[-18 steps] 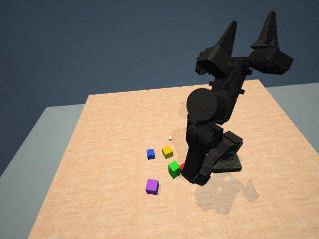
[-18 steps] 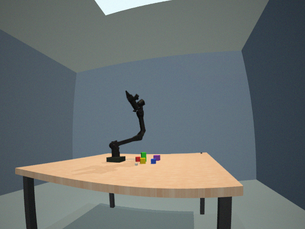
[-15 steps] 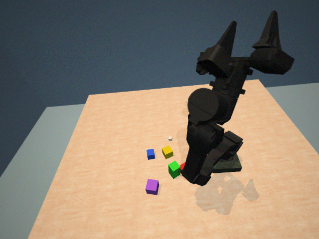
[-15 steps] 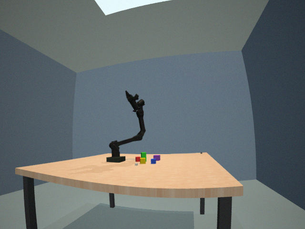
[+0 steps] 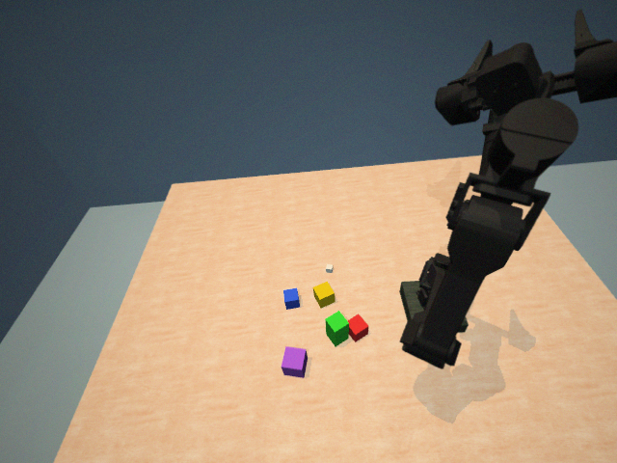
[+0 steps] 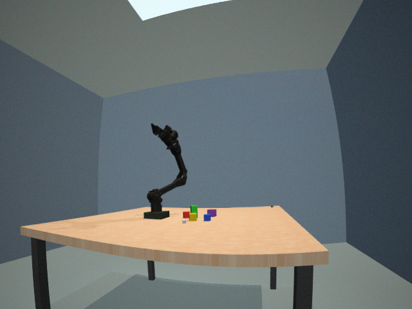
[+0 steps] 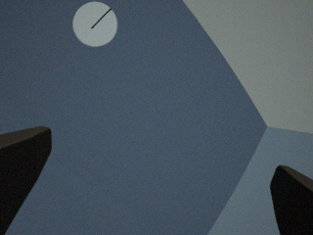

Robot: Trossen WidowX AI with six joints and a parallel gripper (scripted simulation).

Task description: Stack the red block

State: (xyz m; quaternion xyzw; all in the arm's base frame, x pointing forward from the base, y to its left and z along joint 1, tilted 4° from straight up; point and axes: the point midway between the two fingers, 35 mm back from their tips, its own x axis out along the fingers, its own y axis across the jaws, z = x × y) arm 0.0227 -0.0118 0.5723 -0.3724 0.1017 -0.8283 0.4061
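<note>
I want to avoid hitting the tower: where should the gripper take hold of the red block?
Probably from above, the open gripper closing on the red block's two side faces that do not face the green tower, because the tower stands right beside it.

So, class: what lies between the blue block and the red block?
Top view: the yellow block and green tower flank that line; nothing sits squarely on it.

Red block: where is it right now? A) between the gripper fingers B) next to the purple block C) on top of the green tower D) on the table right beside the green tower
D: the red block sits on the table right against the green tower, while the gripper is raised high, open and empty.
</note>
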